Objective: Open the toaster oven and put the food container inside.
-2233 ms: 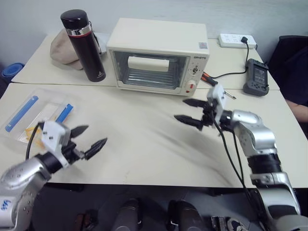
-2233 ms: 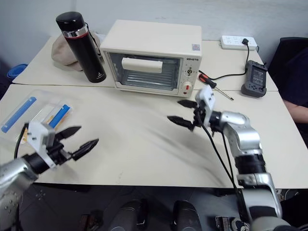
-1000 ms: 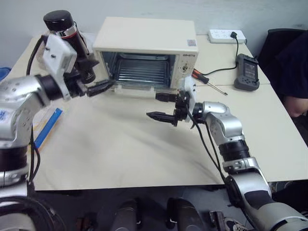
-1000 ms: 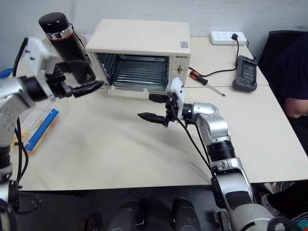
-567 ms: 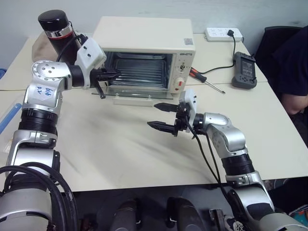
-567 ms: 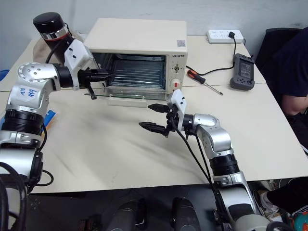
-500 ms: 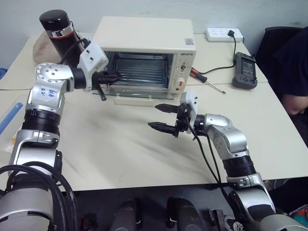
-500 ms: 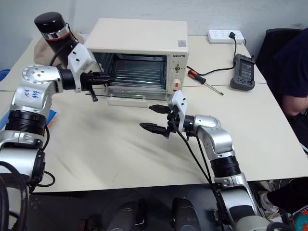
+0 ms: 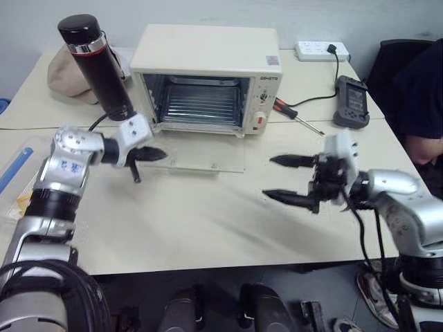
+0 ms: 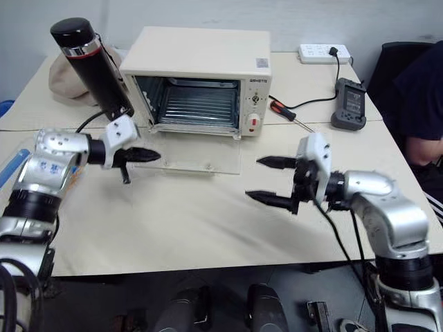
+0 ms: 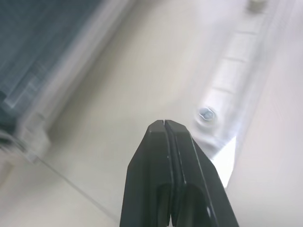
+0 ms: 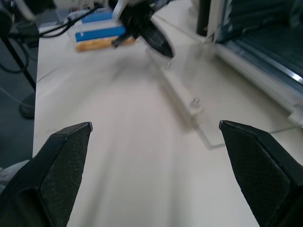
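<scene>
The cream-white toaster oven [image 9: 208, 69] stands at the back of the table, its wire rack showing. Its glass door [image 9: 208, 158] lies dropped flat in front of it. My left gripper [image 9: 158, 154] is shut, its tip over the door's left end; in the left wrist view the left gripper [image 11: 163, 124] holds nothing, and the door's handle bar [image 11: 232, 85] lies just beyond. My right gripper [image 9: 268, 177] hangs open and empty, right of the door. The food container [image 9: 15, 173], clear with a blue clip, lies at the table's left edge, partly cut off.
A tall black thermos [image 9: 93, 62] stands left of the oven, in front of a beige cloth [image 9: 59, 72]. To the oven's right lie a screwdriver [image 9: 294, 114], a black device [image 9: 349, 100] and a power strip [image 9: 318, 50]. A person [image 9: 415, 90] sits at the right edge.
The oven door has swung from half open down to flat, and my left gripper has come down with its front edge. My right arm has drawn back to the right, still open.
</scene>
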Motion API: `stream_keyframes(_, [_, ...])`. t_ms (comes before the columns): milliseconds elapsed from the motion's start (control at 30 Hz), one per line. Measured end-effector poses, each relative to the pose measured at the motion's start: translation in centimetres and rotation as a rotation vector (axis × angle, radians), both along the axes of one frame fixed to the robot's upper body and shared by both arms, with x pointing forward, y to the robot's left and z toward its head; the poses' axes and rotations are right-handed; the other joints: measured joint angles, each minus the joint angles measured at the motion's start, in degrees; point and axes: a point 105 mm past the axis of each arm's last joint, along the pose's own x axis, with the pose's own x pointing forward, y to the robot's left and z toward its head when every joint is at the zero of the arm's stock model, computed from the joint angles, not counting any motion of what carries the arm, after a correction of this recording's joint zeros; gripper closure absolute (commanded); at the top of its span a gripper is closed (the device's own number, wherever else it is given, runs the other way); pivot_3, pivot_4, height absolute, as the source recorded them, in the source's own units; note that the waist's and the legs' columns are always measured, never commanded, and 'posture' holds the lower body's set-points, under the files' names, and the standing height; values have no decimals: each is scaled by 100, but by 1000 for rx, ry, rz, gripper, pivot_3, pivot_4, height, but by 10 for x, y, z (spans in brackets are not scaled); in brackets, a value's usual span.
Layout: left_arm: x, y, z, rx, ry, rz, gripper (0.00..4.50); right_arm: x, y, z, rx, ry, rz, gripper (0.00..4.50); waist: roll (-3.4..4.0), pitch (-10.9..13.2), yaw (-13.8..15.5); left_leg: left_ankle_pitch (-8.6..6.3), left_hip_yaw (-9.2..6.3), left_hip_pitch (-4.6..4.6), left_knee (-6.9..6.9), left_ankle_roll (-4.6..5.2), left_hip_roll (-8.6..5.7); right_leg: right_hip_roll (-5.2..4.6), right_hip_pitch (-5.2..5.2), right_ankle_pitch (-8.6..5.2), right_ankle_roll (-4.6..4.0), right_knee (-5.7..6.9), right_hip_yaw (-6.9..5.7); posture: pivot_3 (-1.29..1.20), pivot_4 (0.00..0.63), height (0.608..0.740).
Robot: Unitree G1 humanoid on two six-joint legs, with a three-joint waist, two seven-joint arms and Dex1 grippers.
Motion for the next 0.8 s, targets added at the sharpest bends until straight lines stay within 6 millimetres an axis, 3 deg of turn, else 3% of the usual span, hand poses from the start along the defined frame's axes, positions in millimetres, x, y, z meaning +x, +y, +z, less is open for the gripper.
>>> stream_keyframes(133, [-20, 4, -5, -6, -17, 44, 4476, 7, 8, 27, 33, -57, 40, 0, -4, 0, 16, -2, -9, 0, 2, -2, 5, -3, 7, 0, -2, -5, 39, 0, 150, 740])
stream_keyframes(267, [-43, 19, -9, -94, 5, 173, 4303, 11, 17, 28, 37, -37, 99, 0, -5, 0, 2, -10, -8, -3, 1, 1, 5, -6, 5, 0, -2, -9, 45, 0, 150, 740])
stream_keyframes(333, [-61, 28, 0, -184, 0, 262, 3930, 12, 24, 26, 30, -19, 142, 0, -11, 4, -10, -12, -8, -4, 0, -1, 7, -5, 6, 0, -2, -13, 47, 0, 150, 740])
stream_keyframes(433, [-105, 49, 9, -266, -21, 422, 3046, 20, 32, 23, 26, -4, 178, 0, -12, 3, -39, -18, -2, 2, 1, -5, 13, -1, 9, 0, -1, -26, 53, 0, 150, 740])
stream_keyframes(600, [-172, 80, -3, -366, 4, 711, 1611, 37, 42, 23, 31, 8, 219, 0, -13, 3, -2, -23, -4, 5, 6, -12, 14, -1, 9, 0, -4, -42, 55, 0, 150, 740])
stream_keyframes(767, [-209, 105, 1, -478, -59, 952, 49, 42, 54, 32, 23, -46, 277, 0, -15, 1, 121, -46, -22, 5, 9, -45, 12, -2, 15, 6, -14, -45, 51, 0, 150, 740])
stream_keyframes(800, [-212, 113, 2, -517, -77, 1010, 49, 43, 55, 33, 21, -55, 278, 0, -14, 1, 134, -47, -20, 5, 9, -44, 12, -2, 15, 7, -15, -44, 50, 0, 150, 740])
